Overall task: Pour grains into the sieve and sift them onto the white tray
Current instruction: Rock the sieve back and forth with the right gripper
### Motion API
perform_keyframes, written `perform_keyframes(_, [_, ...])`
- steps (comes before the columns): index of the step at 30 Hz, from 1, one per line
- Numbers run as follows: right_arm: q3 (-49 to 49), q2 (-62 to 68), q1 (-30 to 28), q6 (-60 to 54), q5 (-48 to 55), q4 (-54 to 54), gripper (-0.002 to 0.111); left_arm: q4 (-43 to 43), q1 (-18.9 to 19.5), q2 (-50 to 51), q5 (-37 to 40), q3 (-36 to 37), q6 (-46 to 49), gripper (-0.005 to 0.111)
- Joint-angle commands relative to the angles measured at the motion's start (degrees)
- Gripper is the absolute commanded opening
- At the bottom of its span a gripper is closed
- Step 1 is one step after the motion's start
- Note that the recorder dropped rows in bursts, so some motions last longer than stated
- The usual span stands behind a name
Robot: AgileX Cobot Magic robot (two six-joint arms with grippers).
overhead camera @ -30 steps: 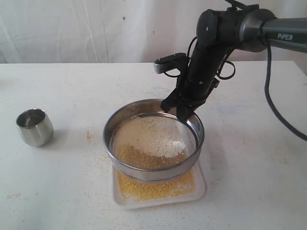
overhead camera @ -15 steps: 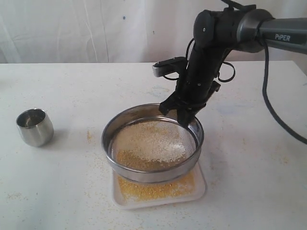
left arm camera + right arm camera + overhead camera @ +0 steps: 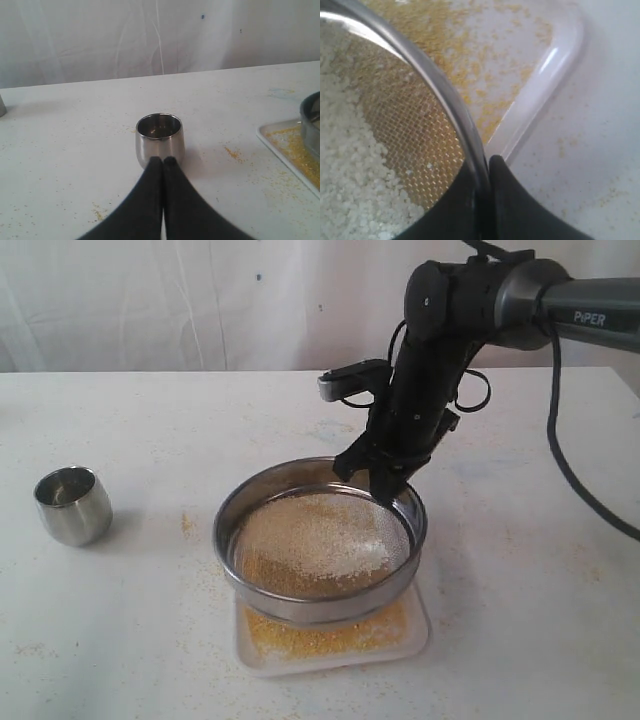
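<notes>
A white table [image 3: 130, 640] stands in front of a pale fabric backdrop [image 3: 150, 300]. Just below the frame's center, a round steel sieve [image 3: 318, 604] is held over a square white tray [image 3: 421, 636], hiding most of it. Only the tray's front edge and corners show, in the lower middle of the frame.

Inside the sieve lie the grains [image 3: 320, 535]. White rice-like kernels cover most of the mesh, with golden-yellow granules along its nearer side. A layer of fine yellow granules [image 3: 320, 633] lies on the tray below. More yellow specks [image 3: 188, 525] are scattered on the table left of the sieve.

A dark robot arm [image 3: 520, 300] reaches in from the upper right. White letters on it read "PiPER" [image 3: 592, 317]. Its right gripper [image 3: 383, 483] pinches the sieve's far right rim. The right wrist view shows the right gripper [image 3: 484, 167] closed on the thin steel rim, with one black finger inside the sieve and one outside.

At the left of the frame, well apart from the sieve, a small shiny steel cup [image 3: 72, 505] stands upright. In the left wrist view the left gripper [image 3: 163, 161] holds nothing. Its two black fingers are pressed together, with their tips in front of the cup [image 3: 160, 139]. They do not touch the cup.
</notes>
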Motion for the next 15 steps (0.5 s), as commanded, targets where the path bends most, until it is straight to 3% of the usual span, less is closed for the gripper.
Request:
perform_keyframes(1, [-0.30,-0.97,-0.23,-9.58,1.97,4.93,0.000,0.04,0.26,-0.24,-0.18,0.21,0.00,0.000])
perform_keyframes(2, [-0.30,-0.97,-0.23,-10.31,1.81,4.05,0.000,0.04,0.26,-0.24,-0.18,0.21,0.00,0.000])
perform_keyframes(5, [-0.30,-1.33,-0.84,8.20,-4.20,-4.49,0.000,0.04,0.26,-0.24,-0.18,0.21,0.00,0.000])
perform_keyframes(6, [-0.54,-1.46,-0.93,9.03,-3.10,-3.58,0.000,0.04,0.26,-0.24,-0.18,0.21,0.00,0.000])
perform_keyframes(8, [-0.69,-1.68,-0.36,-8.42,2.97,2.65,0.000,0.04,0.26,-0.24,-0.18,0.21,0.00,0.000])
perform_keyframes(9, [-0.69,-1.68,-0.36,-5.88,0.30,-1.04,0.000,0.04,0.26,-0.24,-0.18,0.21,0.00,0.000])
perform_keyframes(11, [-0.69,-1.82,-0.56,12.56,-8.21,-9.28,0.000,0.04,0.26,-0.24,-0.18,0.21,0.00,0.000])
perform_keyframes(12, [-0.69,-1.82,-0.68,14.40,-8.05,-8.50,0.000,0.04,0.26,-0.24,-0.18,0.21,0.00,0.000])
perform_keyframes(15, [-0.69,-1.82,0.19,-3.61,-0.52,2.66,0.000,0.04,0.26,-0.24,-0.18,0.21,0.00,0.000])
